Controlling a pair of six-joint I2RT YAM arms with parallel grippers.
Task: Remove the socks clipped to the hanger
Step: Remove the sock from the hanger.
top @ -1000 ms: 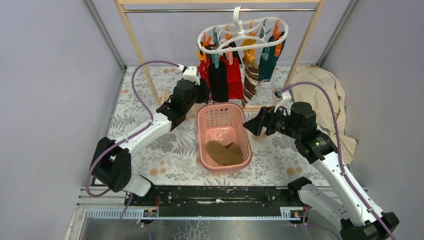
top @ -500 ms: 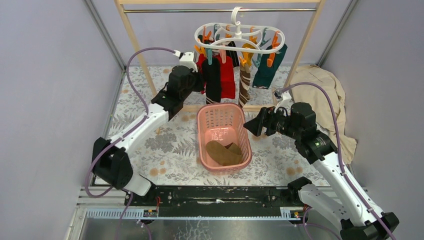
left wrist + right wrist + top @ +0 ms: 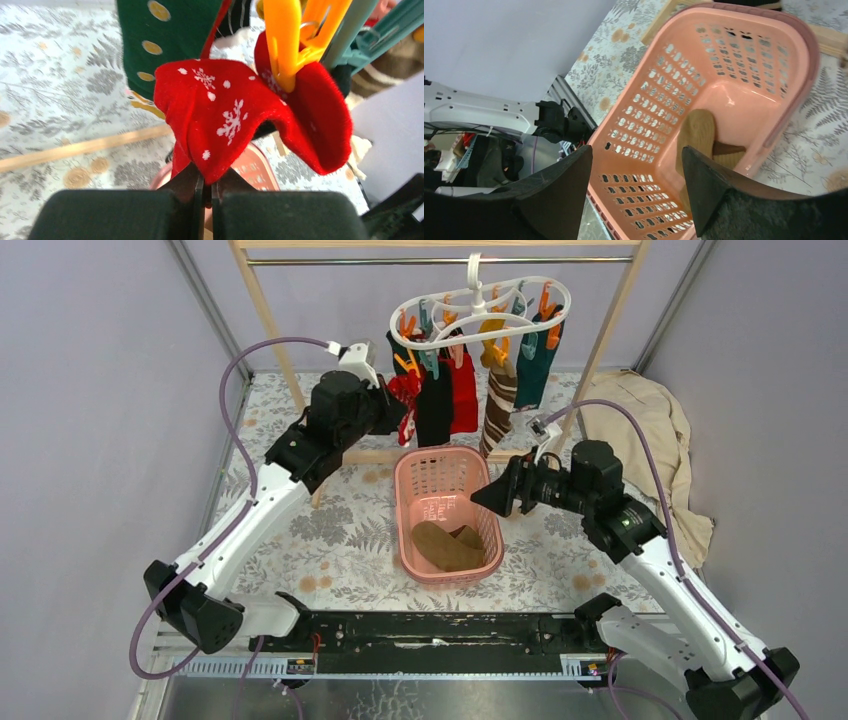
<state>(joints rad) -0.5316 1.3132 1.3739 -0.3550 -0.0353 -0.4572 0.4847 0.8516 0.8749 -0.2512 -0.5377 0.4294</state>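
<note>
On the floral-patterned tabletop [image 3: 330, 530], between the two arms, stands a pink plastic basket with perforated walls [image 3: 410, 502], and a pair of olive-brown socks [image 3: 447, 545] lies in its bottom. The right arm [image 3: 600, 490] reaches in from the right, and its jaws stand apart over the basket's right rim, holding nothing. In the right wrist view, the basket's pink wall [image 3: 744, 55] and one olive-brown sock [image 3: 696, 132] show in the gap between the two dark jaws. Farther back, the left arm [image 3: 290, 470] stretches up and away to the hanging socks, and its jaws are clamped together on a red fabric sock with white snowflakes [image 3: 225, 105]. The lowest fold of the fabric is pinched right at their tips, and the rest of the sock bunches up above them. The sock's upper edge is gripped by an orange plastic clip [image 3: 285, 40], so it hangs from the hanger while the jaws hold it from below. A green sock with yellow dots [image 3: 165, 40] hangs just behind it. Beyond these, the white plastic oval hanger [image 3: 478, 306] hooks onto the bar of a tall wooden rack [image 3: 263, 315]. It carries a black sock [image 3: 435, 405], a brown-and-white striped sock [image 3: 498, 410] and a dark teal sock [image 3: 533, 365] on its clips. A beige cloth garment [image 3: 650, 430] lies heaped at the far right of the tabletop.
</note>
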